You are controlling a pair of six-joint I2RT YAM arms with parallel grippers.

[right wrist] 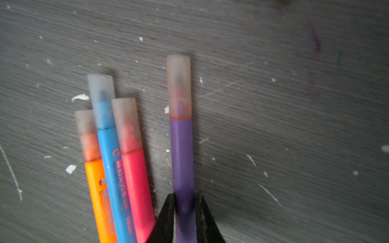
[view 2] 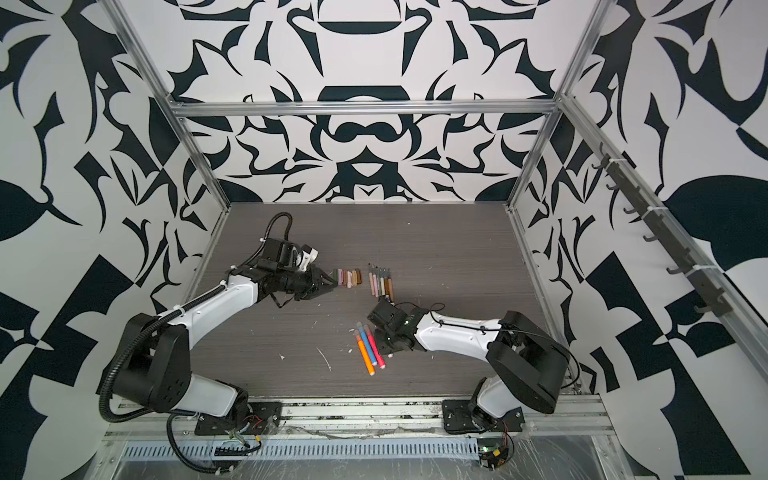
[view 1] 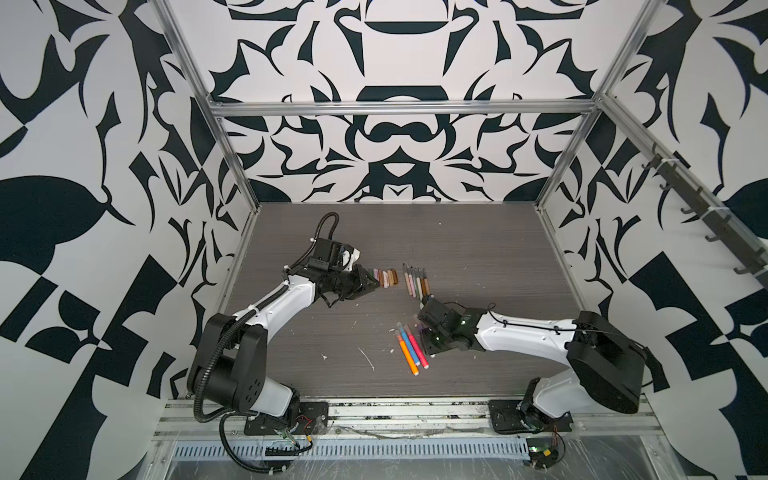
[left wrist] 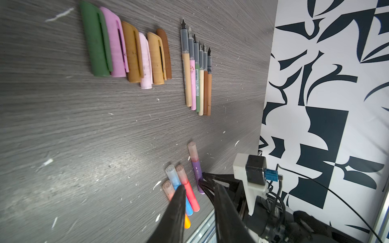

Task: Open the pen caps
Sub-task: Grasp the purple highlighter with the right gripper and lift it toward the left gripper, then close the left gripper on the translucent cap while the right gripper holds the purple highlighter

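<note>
Now, the grey wood-grain desk, dusted with white flecks, sits between black-and-white patterned walls. Mid-desk the caps lie in a row beside the left gripper, slightly open and empty. Nearer, the right gripper straddles the purple pen.

Leaving wide bare desk behind the row of loose caps. Crowding that row's left end with the left pincer, prongs slightly parted. Fencing its right with uncapped pens, sparing only a narrow lane between. Blocking the ground in front, rightward, with three capped markers and the right pincer straddling the purple marker.
</note>
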